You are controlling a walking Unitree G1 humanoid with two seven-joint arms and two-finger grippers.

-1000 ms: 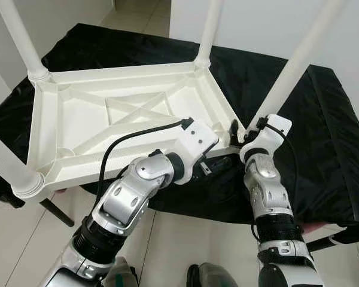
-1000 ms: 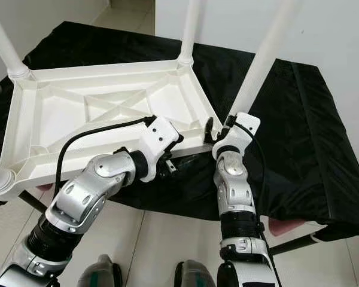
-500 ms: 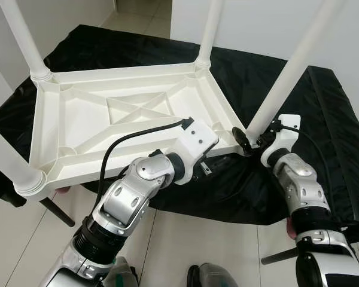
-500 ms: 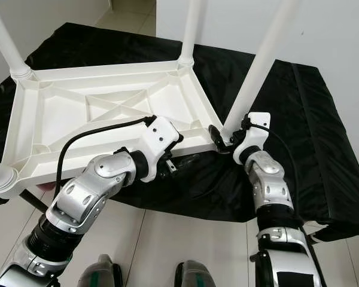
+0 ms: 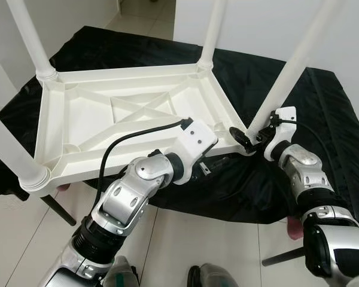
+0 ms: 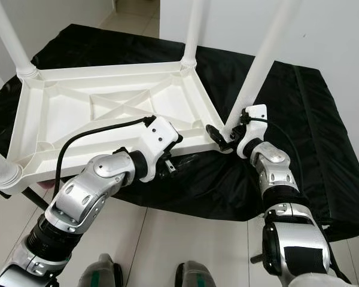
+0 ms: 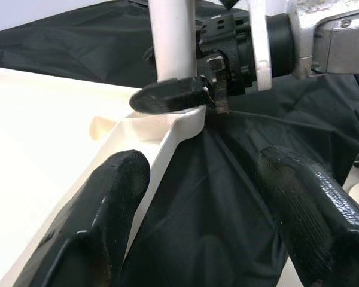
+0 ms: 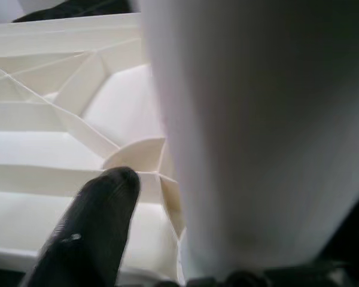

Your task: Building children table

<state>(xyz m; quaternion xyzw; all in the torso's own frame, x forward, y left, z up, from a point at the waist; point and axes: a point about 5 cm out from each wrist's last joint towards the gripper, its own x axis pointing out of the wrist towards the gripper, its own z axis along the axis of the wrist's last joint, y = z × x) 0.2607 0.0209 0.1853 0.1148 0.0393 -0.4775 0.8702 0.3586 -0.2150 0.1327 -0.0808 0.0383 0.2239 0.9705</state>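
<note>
Right tool (image 5: 246,139) open around the base of the near-right leg (image 5: 290,75). Left tool (image 7: 197,197) wide open, straddling the upturned children table (image 5: 96,119) edge. Black cloth (image 5: 329,119) covers the tabletop; tile floor (image 5: 24,239).

Four upright legs are fencing the upturned table (image 5: 125,113), leaving its ribbed underside open from above. At four o'clock, the right claw (image 5: 246,139) is crowding the near-right leg (image 5: 293,66). Black worktop (image 5: 329,137) beyond is lying unobstructed.
</note>
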